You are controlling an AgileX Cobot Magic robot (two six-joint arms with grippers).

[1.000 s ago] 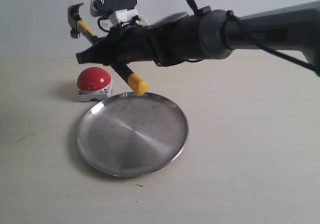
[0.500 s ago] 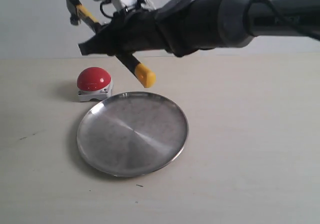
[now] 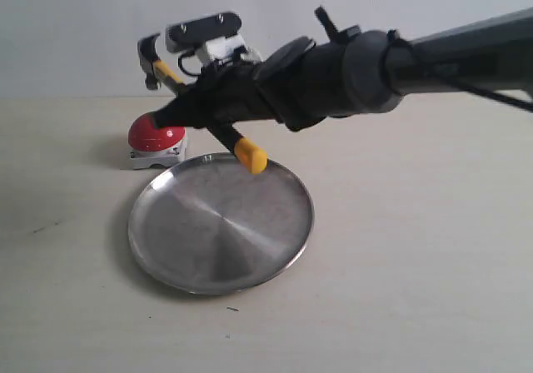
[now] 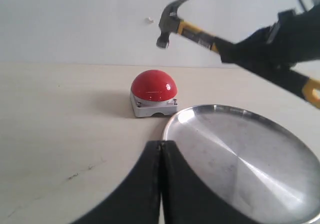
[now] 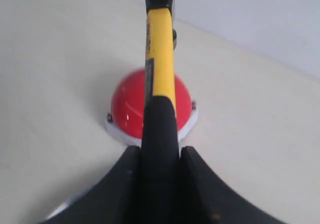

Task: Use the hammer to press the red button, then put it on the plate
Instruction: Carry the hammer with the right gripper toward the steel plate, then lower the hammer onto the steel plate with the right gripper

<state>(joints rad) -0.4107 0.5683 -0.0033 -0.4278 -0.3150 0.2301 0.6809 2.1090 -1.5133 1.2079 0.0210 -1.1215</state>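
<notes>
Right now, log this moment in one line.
right gripper: holds hammer | hammer head: above red button, apart | plate: empty | left gripper: shut

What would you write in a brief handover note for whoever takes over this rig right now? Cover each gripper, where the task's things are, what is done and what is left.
Left gripper: shut, holding nothing, raised well away from the plate.
Right gripper: shut on the hammer by its black handle.
Hammer head hangs in the air above the red button, not touching it; plate lies beside the button.
Done: hammer picked up.
Left, it seems: press the button, then lay the hammer on the plate.
</notes>
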